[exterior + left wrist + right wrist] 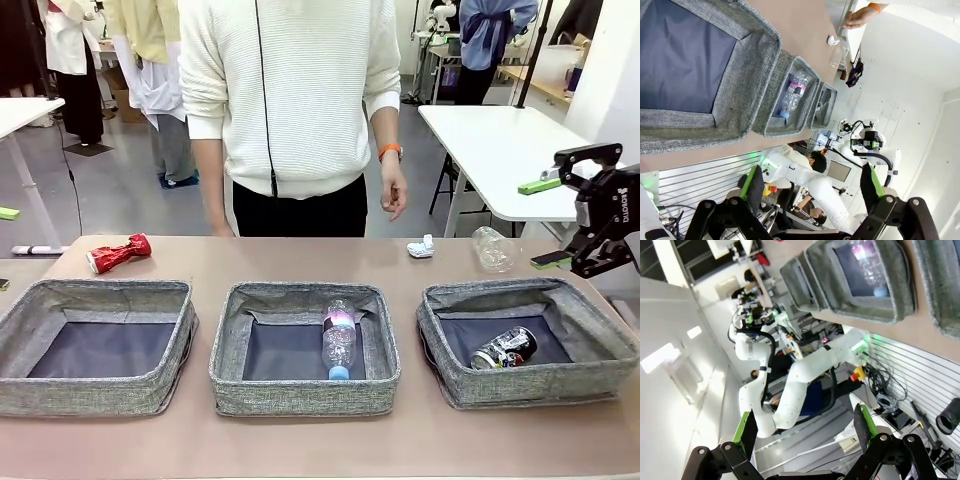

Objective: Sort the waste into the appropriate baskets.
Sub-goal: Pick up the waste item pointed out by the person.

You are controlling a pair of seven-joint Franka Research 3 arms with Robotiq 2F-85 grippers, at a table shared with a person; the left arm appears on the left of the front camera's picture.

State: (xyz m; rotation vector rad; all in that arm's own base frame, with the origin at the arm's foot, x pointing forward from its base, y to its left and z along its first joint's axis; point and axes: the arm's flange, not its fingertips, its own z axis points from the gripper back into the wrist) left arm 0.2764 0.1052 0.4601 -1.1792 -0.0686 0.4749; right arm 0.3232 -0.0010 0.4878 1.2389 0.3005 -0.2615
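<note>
Hovering open-jawed beyond the right basket (500, 288), the right gripper (546, 222) is nearest the plastic (492, 248), just leftward.

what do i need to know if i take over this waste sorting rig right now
Left gripper: open, holding nothing.
Right gripper: open, holding nothing, raised beside the right basket.
Done: clear bottle lies in the middle basket, black-silver can in the right basket.
To sort: red can on the table behind the left basket; white tissue wad and crumpled clear plastic on the table beyond the right basket.
</note>
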